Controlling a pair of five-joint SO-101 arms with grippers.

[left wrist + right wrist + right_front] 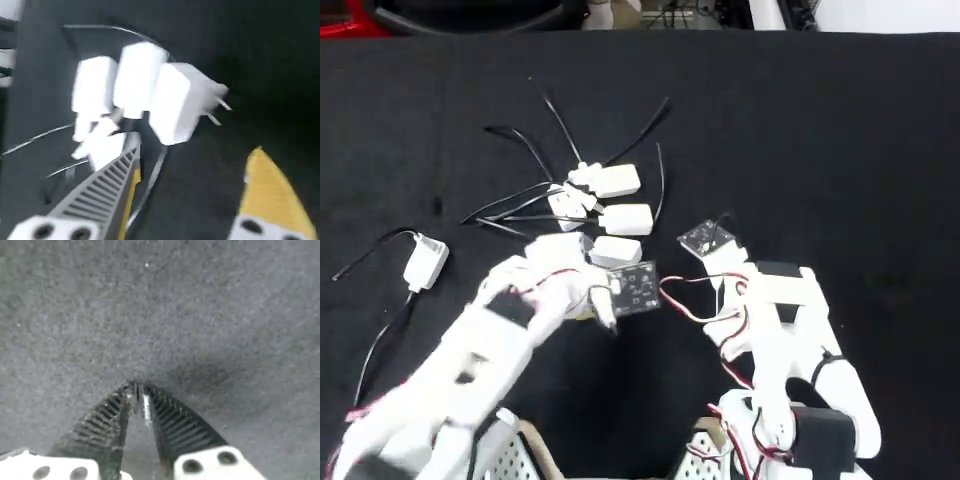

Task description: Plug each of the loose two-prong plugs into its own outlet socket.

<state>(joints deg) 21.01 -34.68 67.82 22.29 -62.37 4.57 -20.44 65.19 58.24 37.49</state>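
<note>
On the black cloth of the bench (840,130), seen from the high view, we find 3 white blocks (625,218) in a short row about the middle, close side by side. Smaller white pieces (570,200) lie just beside them, and thin black cables (560,123) fan out toward the far edge and the left edge. 1 lone white block (425,262) lies near the left edge on its own cable, well apart from the row. The left arm (490,330) comes in from the near left corner, and its head ends just beside the row's nearest block. The right arm (780,340) stands at the near edge, to the right of the row and apart from it.

In the left wrist view, the left pincer (196,149) stands wide open and holds nothing. We see its ribbed grey finger (107,185) and its yellow finger (265,190) far apart. Just ahead of the gap lies the two-prong plug (177,105), with its 2 prongs (220,105) bare and touching nothing. The 2 other blocks of the row (137,80) sit close beside it.

In the right wrist view, the right pincer (136,387) is closed, its ribbed tips meeting with no plug between them. It is over bare cloth, and we cannot tell whether the tips touch it.
</note>
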